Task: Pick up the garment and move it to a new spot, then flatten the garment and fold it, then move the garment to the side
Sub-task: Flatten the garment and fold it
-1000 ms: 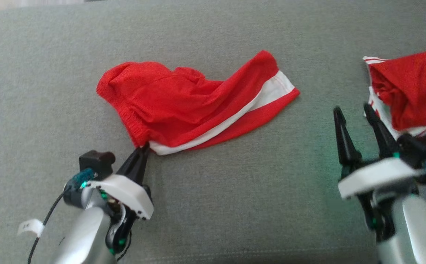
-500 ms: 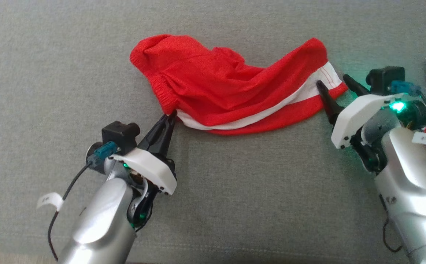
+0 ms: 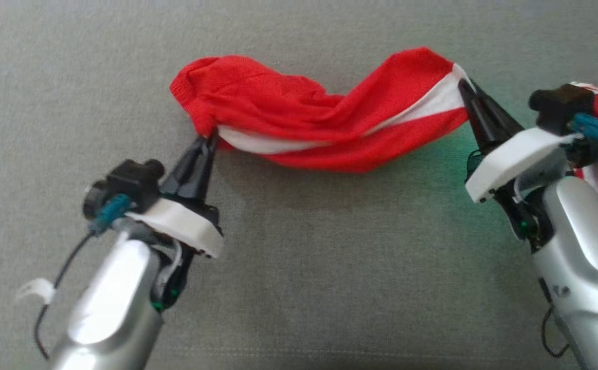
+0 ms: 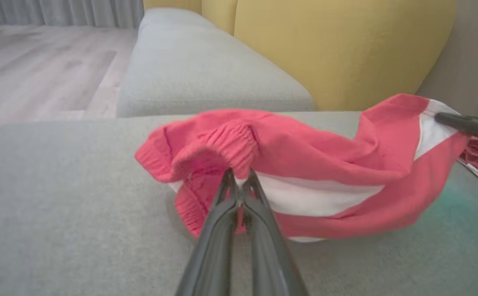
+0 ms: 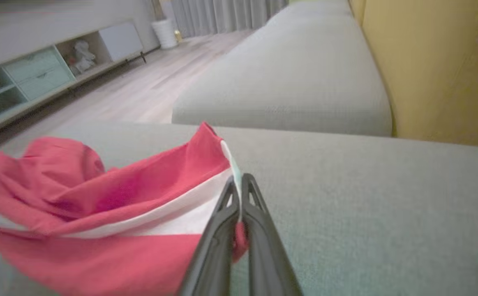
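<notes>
Angling inward, left fingers (image 3: pixel 193 164) and right fingers (image 3: pixel 484 115) clamp opposite ends of the garment (image 3: pixel 278 108).

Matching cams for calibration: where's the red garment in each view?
Head view: red garment upper centre, strung between left gripper and right gripper.
Left wrist view: red garment centre to right.
Right wrist view: red garment lower left.
Shared landmark: its white stripe.

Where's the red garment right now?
Head view, upper centre: the red garment is strung between the left gripper at its waistband and the right gripper at its striped hem, over the grey cushion.
</notes>
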Robot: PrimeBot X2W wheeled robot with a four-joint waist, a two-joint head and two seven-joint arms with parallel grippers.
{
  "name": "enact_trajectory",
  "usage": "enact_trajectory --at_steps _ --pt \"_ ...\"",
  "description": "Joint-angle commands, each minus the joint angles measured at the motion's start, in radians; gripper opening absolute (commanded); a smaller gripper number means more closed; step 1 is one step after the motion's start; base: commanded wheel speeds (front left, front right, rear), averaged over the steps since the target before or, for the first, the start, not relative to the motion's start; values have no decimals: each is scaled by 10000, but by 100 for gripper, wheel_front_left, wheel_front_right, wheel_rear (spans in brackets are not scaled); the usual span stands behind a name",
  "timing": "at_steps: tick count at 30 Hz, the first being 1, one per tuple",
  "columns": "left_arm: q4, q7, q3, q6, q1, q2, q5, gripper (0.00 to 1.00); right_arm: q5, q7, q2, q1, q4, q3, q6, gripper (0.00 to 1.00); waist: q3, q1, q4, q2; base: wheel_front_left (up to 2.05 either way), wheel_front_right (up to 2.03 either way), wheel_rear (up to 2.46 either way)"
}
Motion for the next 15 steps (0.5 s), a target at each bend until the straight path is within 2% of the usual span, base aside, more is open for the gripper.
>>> enact_trajectory --at_steps 1,6,9,15 --pt "-607 60 492 81 -104 375 50 0 130 -184 -110 147 -697 -77 67 0 -263 0 -210 0 0 0 0" --pt "-2280 730 853 332 -268 1027 90 0 83 -390 10 673 -2782 -1033 67 0 -806 0 -478 0 0 0 0" --pt "-3271 1129 1110 480 -534 1338 98 0 340 -177 303 905 -4146 -1548 67 0 -1149 0 -598 0 0 0 0" --pt "-5006 1663 1644 751 -1071 1464 -255 0 792 733 1001 1063 -6767 -2518 67 0 -1765 0 -812 0 0 0 0"
